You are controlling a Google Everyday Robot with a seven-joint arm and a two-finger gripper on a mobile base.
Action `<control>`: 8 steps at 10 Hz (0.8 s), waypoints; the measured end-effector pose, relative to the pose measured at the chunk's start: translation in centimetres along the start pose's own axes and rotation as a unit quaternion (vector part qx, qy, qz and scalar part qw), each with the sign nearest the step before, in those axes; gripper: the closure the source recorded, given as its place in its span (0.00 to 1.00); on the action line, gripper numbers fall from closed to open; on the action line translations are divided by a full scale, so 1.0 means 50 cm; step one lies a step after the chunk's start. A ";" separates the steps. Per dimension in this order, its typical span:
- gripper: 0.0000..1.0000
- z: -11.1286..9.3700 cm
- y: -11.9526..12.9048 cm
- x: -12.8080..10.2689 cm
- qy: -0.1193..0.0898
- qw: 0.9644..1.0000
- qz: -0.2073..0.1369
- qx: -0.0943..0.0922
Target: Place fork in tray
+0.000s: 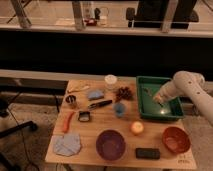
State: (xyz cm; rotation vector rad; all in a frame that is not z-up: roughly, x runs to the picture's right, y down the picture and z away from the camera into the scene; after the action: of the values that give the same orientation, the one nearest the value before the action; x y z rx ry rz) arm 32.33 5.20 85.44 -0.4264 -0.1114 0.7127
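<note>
You're hovering claw (159, 98) inside tray (172, 114); can't tell its opening. Fork (148, 91) looking thin, stiff, slippery, light; you're best pinching mid-handle.

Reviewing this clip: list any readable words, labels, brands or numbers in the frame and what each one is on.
No text reads as letters or numbers anywhere.
Table: small dark marks at its front right corner, too blurred to read.
Green tray, fork lying in it, purple bowl: no markings visible.
Tool, over the tray's right side: no label visible.
</note>
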 end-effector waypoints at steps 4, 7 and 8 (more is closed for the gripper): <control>0.38 0.003 -0.010 -0.001 0.006 1.000 0.019 0.021; 0.20 0.007 -0.020 0.001 0.016 0.999 0.033 0.036; 0.20 0.009 -0.023 0.001 0.020 0.998 0.036 0.041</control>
State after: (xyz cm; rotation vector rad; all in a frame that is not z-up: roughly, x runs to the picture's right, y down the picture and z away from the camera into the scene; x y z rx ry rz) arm 32.95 4.62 86.31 -0.3669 -0.0294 0.7770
